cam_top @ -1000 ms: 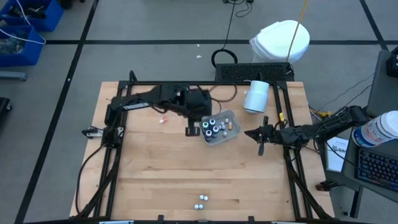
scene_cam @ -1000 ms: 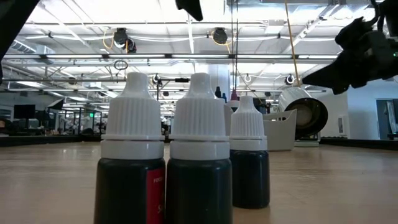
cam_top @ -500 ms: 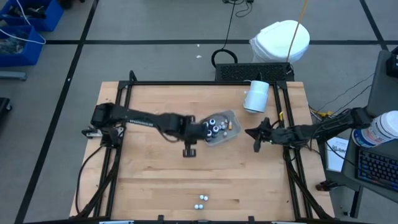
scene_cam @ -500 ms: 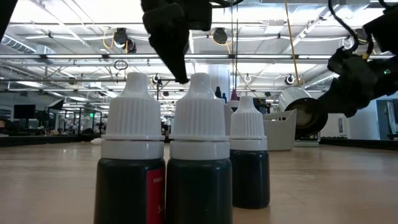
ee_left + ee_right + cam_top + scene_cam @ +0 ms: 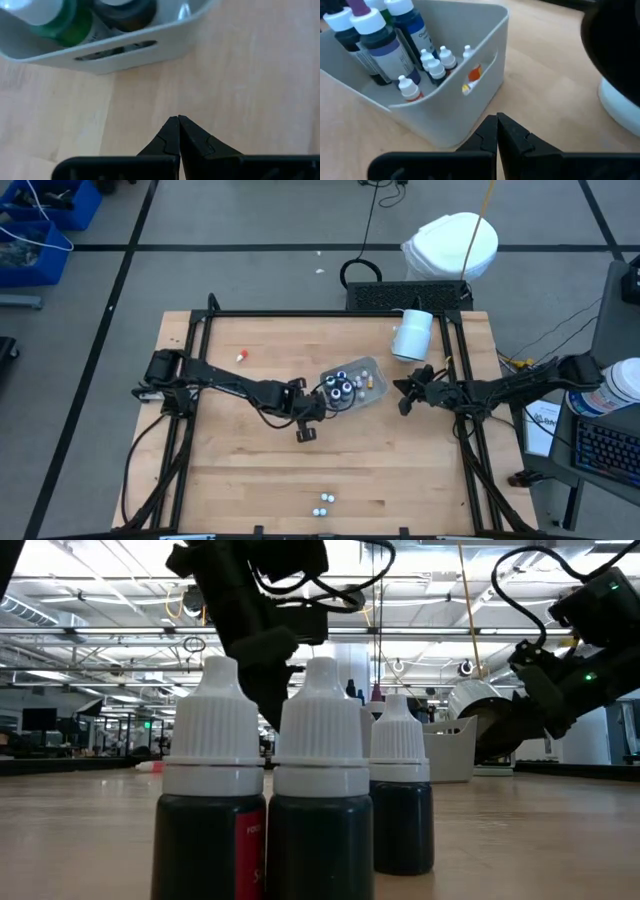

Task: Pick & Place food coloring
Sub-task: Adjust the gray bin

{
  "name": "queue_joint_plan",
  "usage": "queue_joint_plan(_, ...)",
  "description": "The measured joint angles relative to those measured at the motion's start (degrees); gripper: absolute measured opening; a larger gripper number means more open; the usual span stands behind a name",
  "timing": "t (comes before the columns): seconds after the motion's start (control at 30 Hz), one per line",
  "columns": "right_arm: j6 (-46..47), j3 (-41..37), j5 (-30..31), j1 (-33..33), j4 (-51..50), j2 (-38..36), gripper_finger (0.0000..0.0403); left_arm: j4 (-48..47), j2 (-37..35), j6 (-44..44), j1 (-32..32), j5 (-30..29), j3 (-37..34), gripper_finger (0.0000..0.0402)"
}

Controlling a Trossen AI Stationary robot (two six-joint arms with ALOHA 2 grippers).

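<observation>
A grey tray in the middle of the table holds several dark food coloring bottles standing upright, and smaller white-capped ones. Three more bottles stand on their bases by the table's near edge and fill the low view. My left gripper is shut and points steeply down at the bare wood just short of the tray's slotted end wall. My right gripper is shut and hangs right of the tray, aimed at its wall.
A white cylinder lies at the table's far right, behind my right gripper. A small red-and-white piece lies on the wood at the far left. Bare wood stretches between the tray and the three near bottles.
My left gripper has dropped from high over the tray's left side to just above the wood beside the tray, with the arm stretching out low toward the tray. My right gripper has rolled and edged a little toward the tray. Both stay shut.
</observation>
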Motion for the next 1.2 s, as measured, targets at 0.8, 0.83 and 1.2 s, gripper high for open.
queue_joint_plan(0.8,-6.55,1.72,-17.55,-4.38,23.02,17.70,0.0000,5.84,0.00,3.66,8.68,-3.21,-0.63,0.0003)
queue_joint_plan(0.83,-6.55,2.25,-17.98,-4.20,22.98,18.39,0.0000,5.60,0.00,3.71,8.98,-3.24,-0.63,0.0004)
queue_joint_plan(1.2,-6.75,8.29,-17.83,-2.04,23.81,27.68,0.0000,2.80,0.00,4.30,10.52,-3.89,-0.63,0.0007)
